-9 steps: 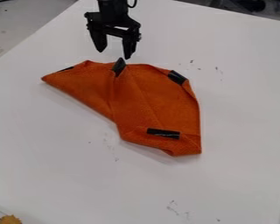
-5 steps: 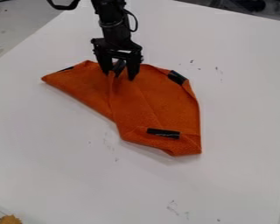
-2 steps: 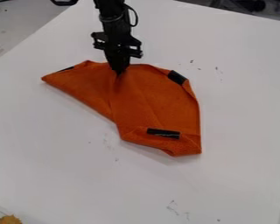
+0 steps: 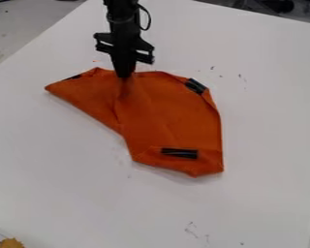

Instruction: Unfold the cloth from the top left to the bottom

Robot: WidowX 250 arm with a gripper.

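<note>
Cloth (image 4: 174, 109): below the gripper (image 4: 124, 76), likely light, soft, floppy.
Gripper: and it's pinching the cloth's upper edge!
Hold: right there, a sensible grab.

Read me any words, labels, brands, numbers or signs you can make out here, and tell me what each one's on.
No readable text anywhere.
Orange cloth: no lettering I can make out.
Black strip near its bottom edge and black strip at its upper right: pale streaks, nothing legible.
White table: small dark marks, none readable as a letter or number.
</note>
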